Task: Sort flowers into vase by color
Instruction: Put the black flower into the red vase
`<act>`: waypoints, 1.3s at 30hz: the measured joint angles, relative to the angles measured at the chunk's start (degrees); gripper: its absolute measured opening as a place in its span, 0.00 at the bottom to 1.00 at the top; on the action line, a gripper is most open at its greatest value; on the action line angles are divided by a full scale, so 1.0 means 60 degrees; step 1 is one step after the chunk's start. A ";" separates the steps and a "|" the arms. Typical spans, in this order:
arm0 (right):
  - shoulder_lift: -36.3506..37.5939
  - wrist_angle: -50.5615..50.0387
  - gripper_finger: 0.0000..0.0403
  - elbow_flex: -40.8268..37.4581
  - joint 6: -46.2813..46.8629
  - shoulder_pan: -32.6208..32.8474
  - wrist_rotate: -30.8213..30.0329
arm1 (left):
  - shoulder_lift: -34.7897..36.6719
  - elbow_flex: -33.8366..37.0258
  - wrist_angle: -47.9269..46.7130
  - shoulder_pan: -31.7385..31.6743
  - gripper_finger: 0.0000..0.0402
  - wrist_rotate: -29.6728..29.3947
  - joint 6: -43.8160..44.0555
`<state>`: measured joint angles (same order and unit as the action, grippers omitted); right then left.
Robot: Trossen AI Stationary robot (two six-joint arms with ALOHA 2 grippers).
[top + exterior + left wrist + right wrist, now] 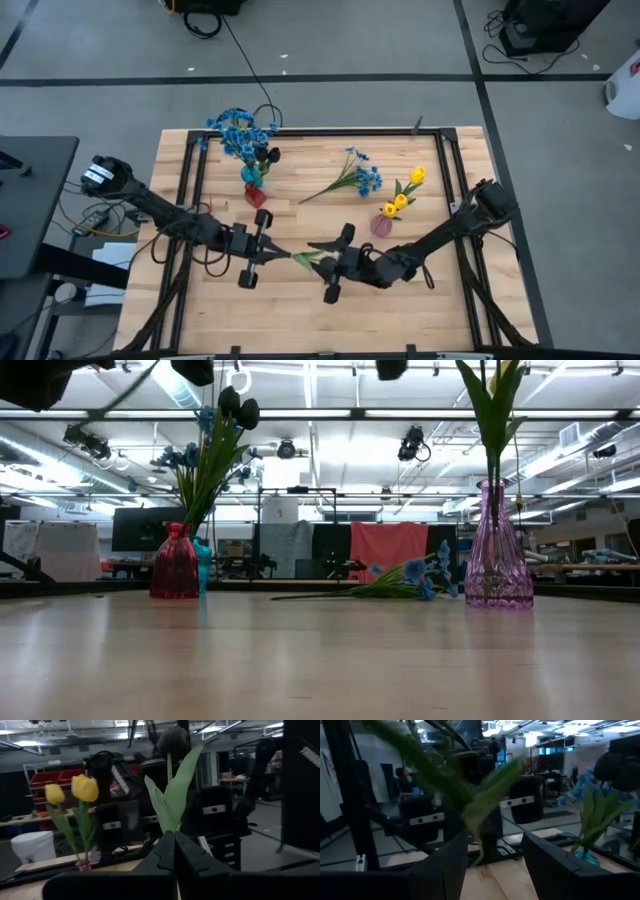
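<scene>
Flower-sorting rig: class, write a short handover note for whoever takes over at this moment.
Left gripper: jaws shut on a leafy stem with what looks like a dark bloom, held above mid-table.
Right gripper: jaws open on either side of the same stem, not clamped.
Done: blue blossoms in the teal vase, dark tulips in the red vase, yellow tulips in the pink vase.
Left: put the held stem in the red vase, if its bloom is dark. The blue sprig lying on the table goes in the teal vase.
</scene>
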<state>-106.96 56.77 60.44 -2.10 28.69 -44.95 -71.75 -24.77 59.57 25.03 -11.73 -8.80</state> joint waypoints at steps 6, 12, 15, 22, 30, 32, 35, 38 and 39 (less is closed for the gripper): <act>-0.0171 -0.0191 0.50 0.0403 -0.0216 -0.0288 0.1209 | 0.0004 0.0000 0.0159 0.0288 0.02 0.0007 -0.0182; -0.0331 -0.0234 0.57 0.0647 -0.0561 -0.0416 0.1912 | 0.0004 0.0000 0.0320 0.0332 0.02 0.0004 -0.0280; -0.0328 -0.0169 0.63 0.0727 -0.0770 -0.0441 0.1956 | 0.0004 0.0000 0.0311 0.0332 0.02 -0.0001 -0.0421; -0.0328 -0.0109 0.63 0.1047 -0.1227 -0.0594 0.2004 | 0.0004 0.0000 0.0313 0.0321 0.02 -0.0063 -0.0733; -0.0324 -0.0127 0.45 0.1122 -0.1460 -0.0743 0.2040 | 0.0004 0.0000 0.0295 0.0317 0.02 -0.0399 -0.0862; -0.0324 -0.0128 0.39 0.1122 -0.1545 -0.0743 0.2035 | 0.0004 0.0000 0.0274 0.0319 0.02 -0.0569 -0.0906; -0.0324 -0.0197 0.29 0.1122 -0.1603 -0.0743 0.1967 | 0.0004 0.0000 0.0175 0.0321 0.02 -0.1263 -0.0735; -0.0324 -0.0299 0.19 0.1122 -0.1607 -0.0738 0.1321 | 0.0004 0.0000 -0.0016 0.0321 0.04 -0.2045 -0.0498; -0.0324 -0.0372 0.16 0.1122 -0.1618 -0.0712 0.1047 | 0.0006 -0.0001 -0.0068 0.0334 0.06 -0.2242 -0.0390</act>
<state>-108.90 54.54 67.18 -11.81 24.41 -38.67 -71.71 -24.78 59.16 27.04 -25.18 -11.14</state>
